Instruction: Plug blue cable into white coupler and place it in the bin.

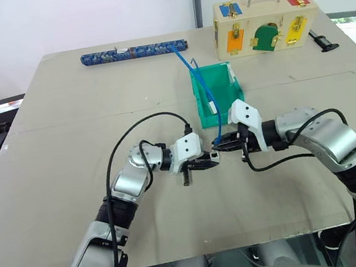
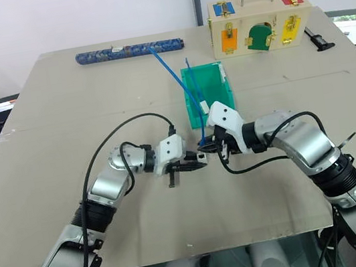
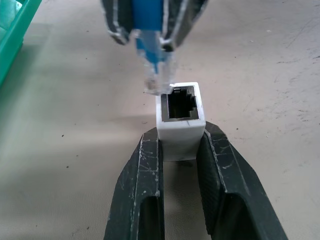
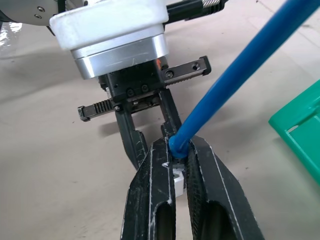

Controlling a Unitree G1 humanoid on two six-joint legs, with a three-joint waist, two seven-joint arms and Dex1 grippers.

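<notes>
1. The left gripper [image 1: 209, 161] hangs low over the middle of the table [image 1: 61, 125], pointing toward the robot's right. Its two black fingers [image 3: 140, 185] are pressed against the sides of the white coupler [image 3: 180, 127], which sticks out past the fingertips with its dark socket facing away from the wrist.
2. The right gripper [image 1: 223, 143] faces it from the other side, pointing toward the robot's left and slightly down. Its fingers [image 4: 210, 180] are clamped tight on the blue cable [image 4: 240, 70] just behind the clear plug [image 3: 159, 80].
3. In the left wrist view the plug's tip is right at the upper corner of the coupler's socket, a little off to one side of the opening. It has not gone in; whether it touches the rim cannot be told.
4. From the right gripper the blue cable rises and runs back across the table, over the bin [image 1: 223, 75].
5. The bin is a small green tub, standing just beyond the two grippers. A second blue cable [image 1: 208, 98] with a white end piece lies in it.
6. Farther back, near the far edge, lie a long dark blue patterned roll [image 1: 132, 51] and a pale wooden box [image 1: 262, 25] with coloured latches. A small black tool [image 1: 322, 39] rests just beside the box.
</notes>
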